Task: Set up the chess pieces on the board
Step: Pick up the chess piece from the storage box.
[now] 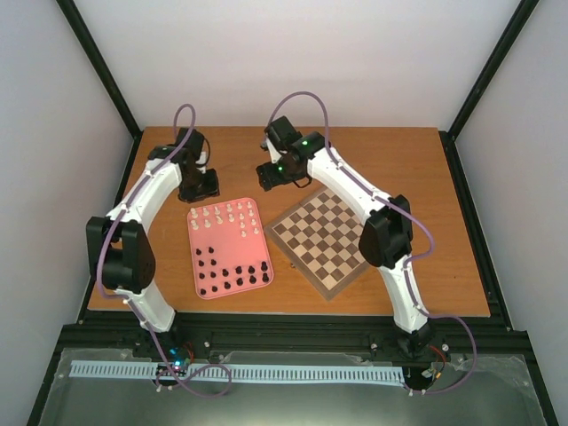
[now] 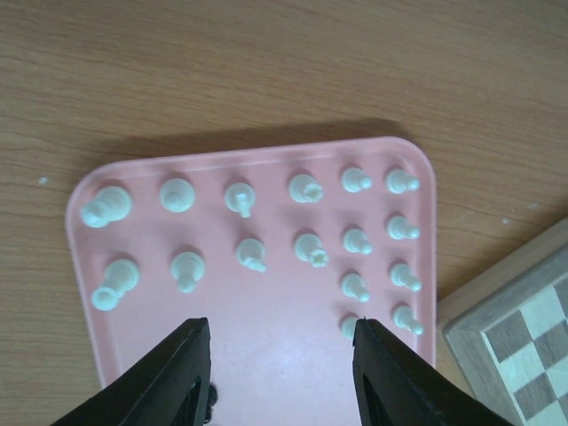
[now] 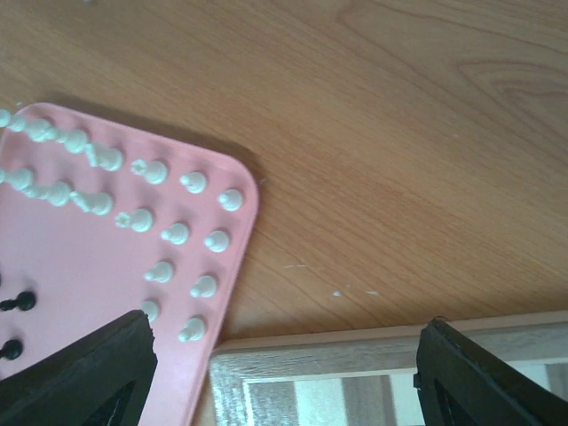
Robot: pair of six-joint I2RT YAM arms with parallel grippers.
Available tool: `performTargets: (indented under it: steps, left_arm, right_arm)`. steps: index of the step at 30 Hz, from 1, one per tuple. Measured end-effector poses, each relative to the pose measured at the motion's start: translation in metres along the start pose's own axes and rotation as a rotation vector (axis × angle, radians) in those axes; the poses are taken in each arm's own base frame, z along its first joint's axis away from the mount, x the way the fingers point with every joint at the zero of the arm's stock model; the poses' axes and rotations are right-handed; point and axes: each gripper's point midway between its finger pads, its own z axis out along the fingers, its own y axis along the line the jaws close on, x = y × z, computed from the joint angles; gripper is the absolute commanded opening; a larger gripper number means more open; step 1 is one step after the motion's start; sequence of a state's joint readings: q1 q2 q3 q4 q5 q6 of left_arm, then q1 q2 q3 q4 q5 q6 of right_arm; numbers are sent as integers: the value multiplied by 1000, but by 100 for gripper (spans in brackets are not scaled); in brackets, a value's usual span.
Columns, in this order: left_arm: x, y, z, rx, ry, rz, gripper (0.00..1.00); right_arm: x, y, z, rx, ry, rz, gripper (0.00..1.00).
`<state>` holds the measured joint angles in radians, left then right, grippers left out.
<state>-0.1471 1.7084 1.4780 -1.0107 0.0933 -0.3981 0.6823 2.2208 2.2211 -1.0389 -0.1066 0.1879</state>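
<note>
The wooden chessboard (image 1: 324,240) lies right of centre with no pieces on it. The cream-white chess pieces (image 1: 226,216) stand in the far part of a pink tray (image 1: 222,244), the black pieces (image 1: 232,275) in its near part. My left gripper (image 1: 197,186) hangs open and empty over the tray's far edge; in the left wrist view (image 2: 282,333) the white pieces (image 2: 251,254) stand just beyond its fingertips. My right gripper (image 1: 282,173) is open and empty above the table behind the board's left corner; in the right wrist view (image 3: 284,342) it spans the board's corner (image 3: 355,364).
The board's corner (image 2: 515,328) lies close to the tray's right edge (image 2: 275,302). In the right wrist view the tray (image 3: 71,266) holds white pieces (image 3: 177,233) and two black ones (image 3: 22,302). Bare wooden table stretches behind and to the right of the board.
</note>
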Motion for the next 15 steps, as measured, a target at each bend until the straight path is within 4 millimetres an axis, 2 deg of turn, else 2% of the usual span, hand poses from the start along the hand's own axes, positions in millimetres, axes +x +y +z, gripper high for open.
performTargets:
  steps: [3, 7, 11, 15]
  left_arm:
    - [6, -15, 1, 14, 5, 36, 43]
    - [10, -31, 7, 31, 19, 53, 36]
    - [11, -43, 19, 34, 39, 68, 37]
    - [14, -45, 37, 18, 76, 69, 37]
  right_arm:
    - [-2, -15, -1, 49, -6, 24, 80]
    - [-2, -45, -2, 110, -11, 83, 80]
    - [16, -91, -7, 167, 26, 168, 81]
    - [35, -132, -16, 218, 56, 236, 81]
